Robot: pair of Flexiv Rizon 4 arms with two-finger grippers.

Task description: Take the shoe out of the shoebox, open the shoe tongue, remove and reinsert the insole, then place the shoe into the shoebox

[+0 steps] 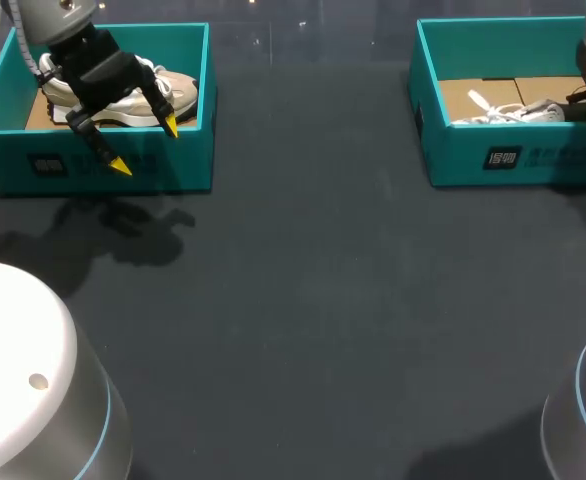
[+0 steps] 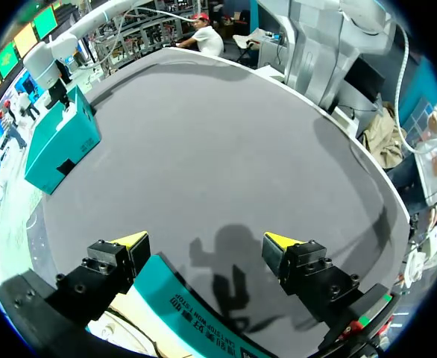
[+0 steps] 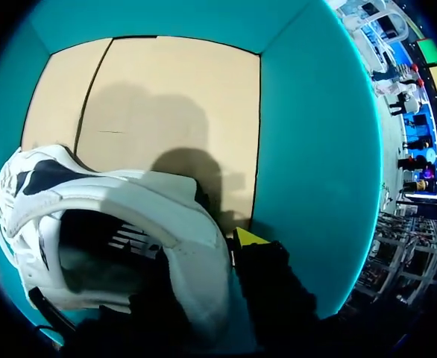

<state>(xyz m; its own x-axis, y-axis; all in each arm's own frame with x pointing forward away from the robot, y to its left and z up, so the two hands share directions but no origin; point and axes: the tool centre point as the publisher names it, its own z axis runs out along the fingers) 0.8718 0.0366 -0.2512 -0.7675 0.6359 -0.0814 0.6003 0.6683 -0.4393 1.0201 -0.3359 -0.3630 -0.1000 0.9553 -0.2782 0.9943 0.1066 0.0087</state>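
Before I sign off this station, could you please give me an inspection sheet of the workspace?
Surface: dark grey table.
Job's things: cream shoe inside the left teal shoebox; white shoe inside the right teal shoebox.
Clutter: nothing seen.
Grippers: left gripper open, over the left teal shoebox's front wall; right gripper inside the right teal shoebox at the white shoe's heel, grip not discernible.
Cables: nothing seen on the table.
Surroundings: left arm base and right arm base at the near corners.
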